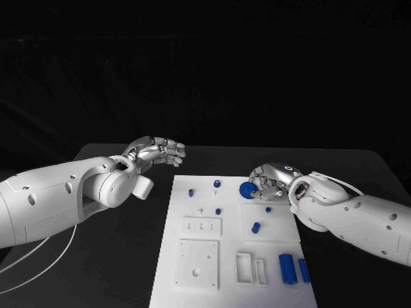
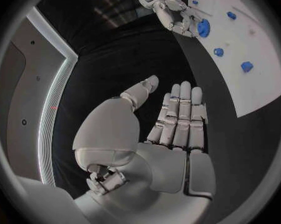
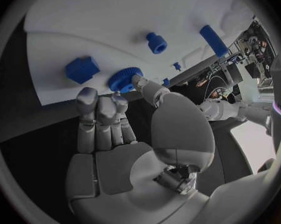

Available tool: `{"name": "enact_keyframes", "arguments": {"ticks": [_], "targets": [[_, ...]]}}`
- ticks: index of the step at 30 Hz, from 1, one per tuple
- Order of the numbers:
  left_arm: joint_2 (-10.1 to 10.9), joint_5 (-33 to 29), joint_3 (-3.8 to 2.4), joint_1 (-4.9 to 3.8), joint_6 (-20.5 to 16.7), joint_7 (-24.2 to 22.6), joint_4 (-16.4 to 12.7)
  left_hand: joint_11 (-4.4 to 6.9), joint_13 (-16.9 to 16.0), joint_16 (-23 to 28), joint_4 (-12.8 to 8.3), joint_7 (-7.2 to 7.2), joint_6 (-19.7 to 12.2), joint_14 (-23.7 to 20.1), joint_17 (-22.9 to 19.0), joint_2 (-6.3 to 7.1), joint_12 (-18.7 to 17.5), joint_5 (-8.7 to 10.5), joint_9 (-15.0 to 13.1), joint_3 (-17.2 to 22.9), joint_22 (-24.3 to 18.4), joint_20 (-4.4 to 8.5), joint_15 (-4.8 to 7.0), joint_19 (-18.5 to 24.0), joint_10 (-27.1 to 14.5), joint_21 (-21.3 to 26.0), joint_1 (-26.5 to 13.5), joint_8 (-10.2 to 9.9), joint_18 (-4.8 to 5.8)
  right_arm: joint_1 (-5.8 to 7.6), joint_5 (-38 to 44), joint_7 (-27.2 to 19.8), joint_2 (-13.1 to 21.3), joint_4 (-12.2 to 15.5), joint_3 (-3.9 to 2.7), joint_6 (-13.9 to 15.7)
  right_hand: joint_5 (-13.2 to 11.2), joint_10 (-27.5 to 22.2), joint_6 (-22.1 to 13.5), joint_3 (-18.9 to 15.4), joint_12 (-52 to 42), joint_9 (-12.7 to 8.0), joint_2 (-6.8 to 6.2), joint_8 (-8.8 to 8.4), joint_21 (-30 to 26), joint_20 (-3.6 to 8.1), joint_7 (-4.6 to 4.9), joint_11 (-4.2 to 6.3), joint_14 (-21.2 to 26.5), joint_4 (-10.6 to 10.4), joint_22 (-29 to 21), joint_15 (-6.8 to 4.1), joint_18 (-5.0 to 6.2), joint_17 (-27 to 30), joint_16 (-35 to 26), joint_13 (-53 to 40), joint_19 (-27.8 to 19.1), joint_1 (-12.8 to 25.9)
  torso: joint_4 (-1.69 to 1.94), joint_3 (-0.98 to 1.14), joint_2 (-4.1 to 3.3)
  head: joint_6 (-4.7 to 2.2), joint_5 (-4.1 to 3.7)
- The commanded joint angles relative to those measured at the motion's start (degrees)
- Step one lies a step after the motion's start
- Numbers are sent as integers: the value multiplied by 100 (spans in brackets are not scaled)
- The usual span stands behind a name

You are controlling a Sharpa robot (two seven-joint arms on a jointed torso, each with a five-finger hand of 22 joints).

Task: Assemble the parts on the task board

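The white task board (image 1: 192,295) lies in the middle of the black table, also seen in the left wrist view (image 2: 252,89) and the right wrist view (image 3: 84,30). A blue gear (image 1: 247,190) (image 3: 123,79) (image 2: 204,27) sits at the board's far right part. My right hand (image 1: 274,181) (image 3: 109,129) is at it, still part open, with the thumb tip touching its rim. My left hand (image 1: 155,153) (image 2: 177,129) hangs above the table left of the board's far corner, fingers stretched out and holding nothing. Small blue pegs (image 1: 216,183) (image 1: 255,227) stand on the board.
Near the board's front right lie a long blue cylinder (image 1: 286,267) and a thinner blue bar (image 1: 304,271). White raised plates (image 1: 197,263) and slotted blocks (image 1: 250,267) take up its front half. A blue block (image 3: 82,68) and a blue peg (image 3: 155,42) sit close to the gear.
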State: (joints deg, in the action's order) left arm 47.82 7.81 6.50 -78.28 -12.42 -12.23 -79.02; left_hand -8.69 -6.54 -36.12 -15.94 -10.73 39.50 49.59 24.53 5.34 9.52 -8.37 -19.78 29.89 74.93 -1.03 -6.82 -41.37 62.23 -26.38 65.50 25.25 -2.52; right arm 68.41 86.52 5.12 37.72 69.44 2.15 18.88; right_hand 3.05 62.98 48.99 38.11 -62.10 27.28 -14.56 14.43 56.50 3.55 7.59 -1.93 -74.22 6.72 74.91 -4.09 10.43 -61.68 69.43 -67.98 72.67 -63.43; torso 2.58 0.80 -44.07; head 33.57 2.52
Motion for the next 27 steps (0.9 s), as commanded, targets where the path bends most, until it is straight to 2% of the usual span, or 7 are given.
{"name": "enact_keyframes", "arguments": {"ticks": [1, 8, 19, 27], "targets": [[-4, 3, -3, -4, 91, -38, -7, 10, -9, -34, -5, -139, -43, -49, -7, 4, -31, 25, 7, 26, 103, 1, 5, 53, -49, -31, -38, -22, -95, -4, 61, -42, 3, 10, 1, 84, -20, 2, 64, -10, -23, -8, -73, -18, 36, 39, 92, -4, -27, 31, 98, -23, 457, -9, -25, 9, 0, 6, -2, -1, 0, -5, 0], [-1, 5, -3, -4, 96, -33, -8, 10, -10, -35, -6, -139, -44, -50, -7, 5, -32, 25, 7, 27, 103, 1, 4, 54, -50, -31, -36, -22, -95, -4, -1, -66, 9, 40, 1, 174, -17, -1, 13, -67, -25, -23, -92, -45, 34, 43, 108, -19, -26, 38, 91, -9, 457, -18, -26, 19, 6, 49, -1, -3, -3, -5, 1], [9, 5, -3, -4, 100, -30, -12, 9, -11, -35, -7, -140, -46, -50, -9, 6, -33, 26, 7, 27, 103, 1, 4, 55, -50, -31, -34, -23, -95, -4, -73, -92, -5, 28, 1, -165, -17, -8, 22, -75, -30, -26, -34, -37, 20, 54, 111, -24, -22, 77, 82, -3, 457, -30, -33, 35, 4, 9, -1, -5, 2, 7, 9], [14, 5, -3, -4, 94, -28, -19, 8, -11, -36, -3, -141, -46, -50, -10, 4, -34, 28, 7, 26, 102, -1, 3, 55, -51, -32, -40, -23, -94, -4, -35, -77, -33, -36, 4, -380, -7, -4, 212, 20, -43, 3, 58, 66, 18, 36, 58, 25, -24, 101, 88, -45, 457, -41, -41, 48, -6, -54, -3, -2, -6, 16, 3]]}}
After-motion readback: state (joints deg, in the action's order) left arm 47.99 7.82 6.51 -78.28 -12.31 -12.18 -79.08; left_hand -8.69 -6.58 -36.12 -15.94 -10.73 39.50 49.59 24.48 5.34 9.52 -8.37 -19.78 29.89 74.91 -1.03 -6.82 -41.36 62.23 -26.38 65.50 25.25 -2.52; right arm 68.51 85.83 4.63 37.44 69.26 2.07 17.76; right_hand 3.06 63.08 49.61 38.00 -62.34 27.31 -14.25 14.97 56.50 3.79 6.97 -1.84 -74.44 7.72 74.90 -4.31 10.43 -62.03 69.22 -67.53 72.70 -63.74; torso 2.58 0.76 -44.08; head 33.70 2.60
